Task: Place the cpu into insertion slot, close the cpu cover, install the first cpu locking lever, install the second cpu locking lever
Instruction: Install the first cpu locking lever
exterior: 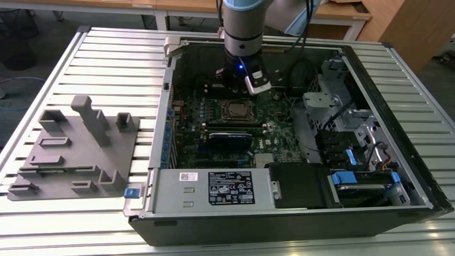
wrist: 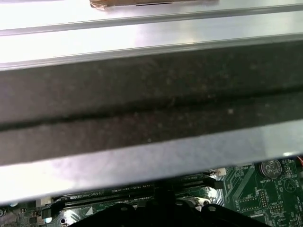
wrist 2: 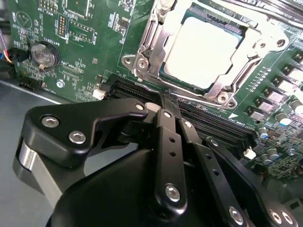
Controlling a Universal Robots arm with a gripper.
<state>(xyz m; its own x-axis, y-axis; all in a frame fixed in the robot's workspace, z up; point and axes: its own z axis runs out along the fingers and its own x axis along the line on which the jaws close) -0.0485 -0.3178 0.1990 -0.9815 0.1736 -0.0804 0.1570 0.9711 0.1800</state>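
The cpu (wrist 2: 201,49), a square chip with a dull silver top, lies in the insertion slot (wrist 2: 137,61) on the green board; in the exterior view the cpu (exterior: 234,110) sits mid-board. The cpu cover (wrist 2: 158,26), a silver metal frame, lies flat around it, and the chip shows through its window. My gripper (wrist 2: 168,97) hovers just beside the socket, over the long black slots, its black fingers shut with nothing between them. In the exterior view the gripper (exterior: 237,88) hangs just behind the socket. The locking levers lie pressed down.
The open computer case (exterior: 398,80) lies on a slatted metal table. A grey fixture tray (exterior: 71,154) stands at the exterior view's left. Long black memory slots (wrist 2: 208,118), a coin battery (wrist 2: 45,53), the power supply (exterior: 213,186) and drive bays (exterior: 355,176) surround the socket. The case wall (wrist: 151,94) looms close.
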